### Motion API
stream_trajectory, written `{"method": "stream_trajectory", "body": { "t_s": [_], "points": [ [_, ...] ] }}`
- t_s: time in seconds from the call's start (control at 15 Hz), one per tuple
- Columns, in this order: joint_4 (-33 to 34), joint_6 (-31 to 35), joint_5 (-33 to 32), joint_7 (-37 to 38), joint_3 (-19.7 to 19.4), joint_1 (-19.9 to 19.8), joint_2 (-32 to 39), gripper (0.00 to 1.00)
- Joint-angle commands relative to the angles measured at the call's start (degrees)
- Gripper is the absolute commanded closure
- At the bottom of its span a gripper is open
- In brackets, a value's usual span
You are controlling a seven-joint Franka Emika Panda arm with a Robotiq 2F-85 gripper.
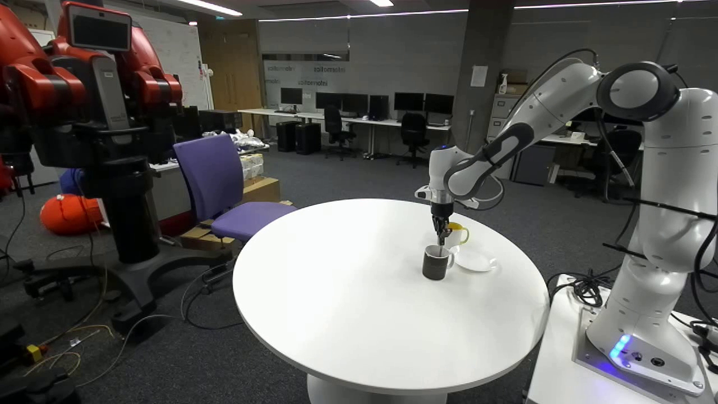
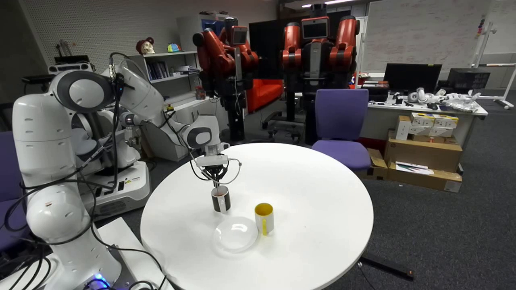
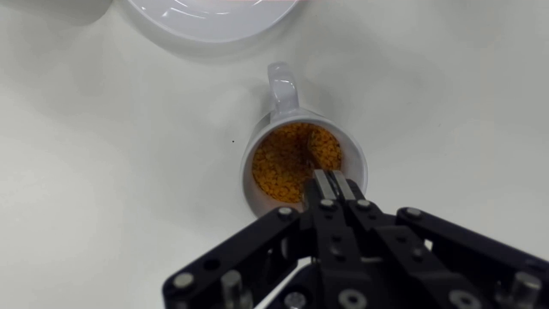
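A black-and-white mug (image 1: 435, 265) stood upright on a round white table (image 1: 325, 292), right under the gripper (image 3: 331, 179). Lumpy orange-brown stuff (image 3: 276, 171) lay inside the mug. The gripper's two fingers (image 3: 324, 185) were squeezed onto a thin stick (image 2: 218, 190), and the low end of the stick went down into the mug. I could not tell if it was a spoon. The mug's white handle pointed toward a white plate (image 2: 236, 235), which lay flat nearby with a gap between them. Just beside the plate stood a yellow-handled mug (image 2: 264, 220), white outside and yellow inside. The table top was smooth and shiny, brighter in some spots, with soft gray shadows (image 3: 321, 96) around the black-and-white mug. A tiny dark dot (image 3: 233, 141) was near that mug.

The white robot arm (image 1: 566, 95) stood on a white stand (image 1: 561, 342) next to the table and reached over it. The room was big and had a dark gray carpet (image 2: 471, 181). A purple chair (image 2: 342, 121) was close to the table. Two red robots (image 2: 316, 56) with screens for heads stood farther back, near a whiteboard (image 2: 423, 36). Brown boxes (image 2: 423, 153) were piled on the carpet. In an exterior view, black monitors (image 1: 408, 101) stood on a long white desk (image 1: 258, 111) at the back, and a round orange thing (image 1: 70, 214) sat on the carpet.
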Motion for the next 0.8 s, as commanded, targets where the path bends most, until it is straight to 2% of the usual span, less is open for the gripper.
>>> {"method": "stream_trajectory", "body": {
  "t_s": [0.0, 0.73],
  "points": [
    [1.0, -1.7, 1.0, -1.2, 0.4, -0.2, -0.4, 0.99],
    [1.8, -1.5, 0.8, -0.8, -0.3, -0.7, -0.1, 0.99]
  ]
}}
